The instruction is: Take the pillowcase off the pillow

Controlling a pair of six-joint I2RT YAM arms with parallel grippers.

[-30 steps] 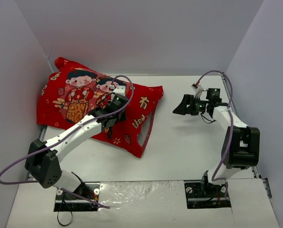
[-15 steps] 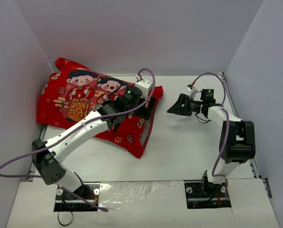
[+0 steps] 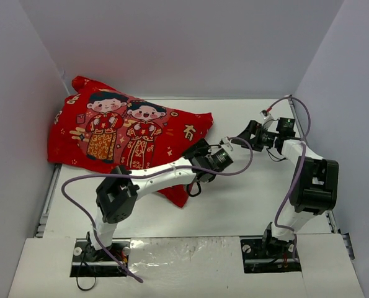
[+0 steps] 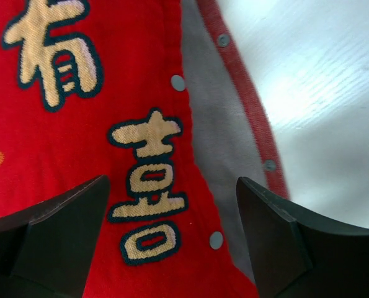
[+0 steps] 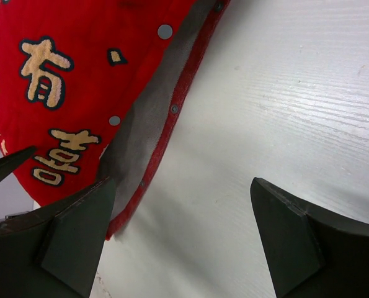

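The red pillowcase [image 3: 122, 133], printed with two cartoon figures, lies at the table's back left. Its open edge with metal snaps [image 4: 178, 82] faces right. A grey-white strip [image 4: 215, 124] shows in that opening. I cannot tell whether it is lining or the pillow, which is otherwise hidden inside. My left gripper [image 3: 196, 152] hovers open over the opening edge, its fingers either side of a gold character [image 4: 148, 186], holding nothing. To the right, my right gripper [image 3: 249, 133] is open above bare table [image 5: 283, 93]. The pillowcase edge [image 5: 165, 118] is at its left finger.
White enclosure walls [image 3: 172, 43] close in the back and both sides, and the pillowcase leans against the left wall. The left arm's purple cable [image 3: 243, 158] loops over the table between the two grippers. Bare tabletop [image 3: 246, 192] lies in front of the right gripper.
My left gripper was shut on top of the pillowcase; it has opened and swung right to the opening edge. The right gripper came left, then drew back a little.
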